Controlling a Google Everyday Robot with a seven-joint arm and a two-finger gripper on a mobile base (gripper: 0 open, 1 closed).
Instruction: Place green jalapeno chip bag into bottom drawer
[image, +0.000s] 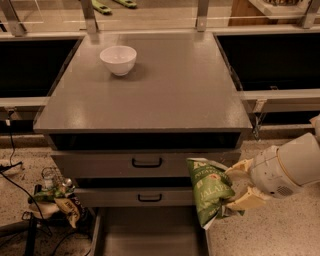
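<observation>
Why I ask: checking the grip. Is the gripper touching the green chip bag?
Touching: the camera view shows the gripper clamped on the right edge of the green jalapeno chip bag.

The chip bag (207, 192) partly hides the end effector (231, 189) at lower right; the bottom drawer (150, 234) is cropped below.

Legible print on one item only: the green jalapeno chip bag (209, 192) bears pale letters reading "JALA", with the remainder cut off. A smaller line above them cannot be read. The pincer (234, 186) grips the bag's right edge, at lower right of view.
</observation>
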